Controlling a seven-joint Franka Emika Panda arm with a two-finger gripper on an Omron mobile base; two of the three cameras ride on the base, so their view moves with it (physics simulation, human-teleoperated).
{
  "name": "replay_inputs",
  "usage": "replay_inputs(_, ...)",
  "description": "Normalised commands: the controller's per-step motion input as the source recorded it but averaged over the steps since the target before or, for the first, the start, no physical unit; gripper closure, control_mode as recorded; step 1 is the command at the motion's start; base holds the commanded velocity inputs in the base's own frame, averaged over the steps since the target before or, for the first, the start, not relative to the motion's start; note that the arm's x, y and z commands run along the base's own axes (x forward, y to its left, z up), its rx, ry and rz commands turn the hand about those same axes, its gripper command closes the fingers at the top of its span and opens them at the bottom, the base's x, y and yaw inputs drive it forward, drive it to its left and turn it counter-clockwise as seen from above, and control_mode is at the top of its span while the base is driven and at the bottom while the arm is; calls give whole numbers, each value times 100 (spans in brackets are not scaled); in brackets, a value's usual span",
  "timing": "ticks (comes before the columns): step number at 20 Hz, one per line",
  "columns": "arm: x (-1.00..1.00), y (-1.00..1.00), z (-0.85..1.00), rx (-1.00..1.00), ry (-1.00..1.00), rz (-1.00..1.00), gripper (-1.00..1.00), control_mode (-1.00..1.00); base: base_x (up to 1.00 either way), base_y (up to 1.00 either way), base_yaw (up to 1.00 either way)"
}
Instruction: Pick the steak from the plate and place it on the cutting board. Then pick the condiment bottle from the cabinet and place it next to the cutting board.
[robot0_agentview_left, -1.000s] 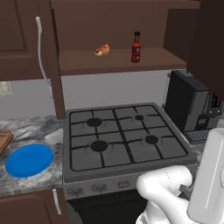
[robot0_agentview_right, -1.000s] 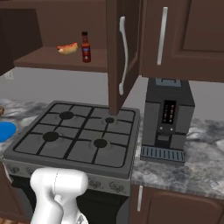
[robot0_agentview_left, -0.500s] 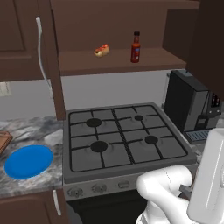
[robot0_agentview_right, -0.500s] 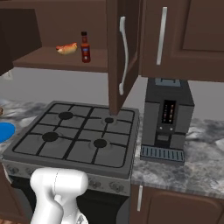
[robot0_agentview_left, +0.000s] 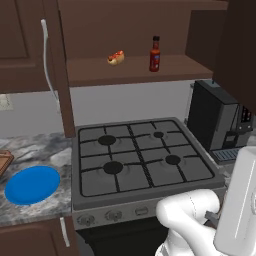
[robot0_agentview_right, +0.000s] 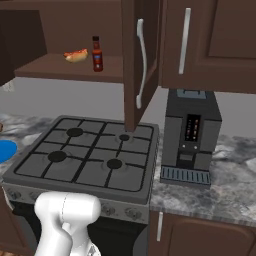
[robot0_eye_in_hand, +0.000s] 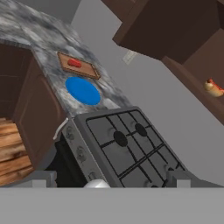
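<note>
The steak (robot0_eye_in_hand: 74, 63) lies on the wooden cutting board (robot0_eye_in_hand: 80, 66), on the counter to the left of the stove. A corner of that cutting board (robot0_agentview_left: 4, 163) shows at the left edge. Beside it sits the blue plate (robot0_agentview_left: 32, 184) (robot0_eye_in_hand: 82, 91) (robot0_agentview_right: 5, 150), with nothing on it. The condiment bottle (robot0_agentview_left: 155, 54) (robot0_agentview_right: 97, 54) stands upright on the shelf of the open cabinet (robot0_agentview_left: 130, 70). My gripper (robot0_eye_in_hand: 111, 178) hangs low in front of the stove, far from all of these. Its fingertips (robot0_eye_in_hand: 43, 177) are spread wide with nothing between them.
A hot dog (robot0_agentview_left: 116, 58) (robot0_agentview_right: 76, 55) (robot0_eye_in_hand: 213, 87) lies on the shelf left of the bottle. The gas stove (robot0_agentview_left: 140, 160) fills the middle. A black coffee machine (robot0_agentview_right: 192, 135) stands to its right. The open cabinet door (robot0_agentview_right: 134, 60) juts out over the stove.
</note>
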Motion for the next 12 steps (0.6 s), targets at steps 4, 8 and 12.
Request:
replay_inputs(4,0,0,0,0,0,0,-100,100,46,35,0)
replay_inputs(8,0,0,0,0,0,0,-100,100,38,42,0)
replay_inputs(12,0,0,0,0,0,0,-100,100,29,56,0)
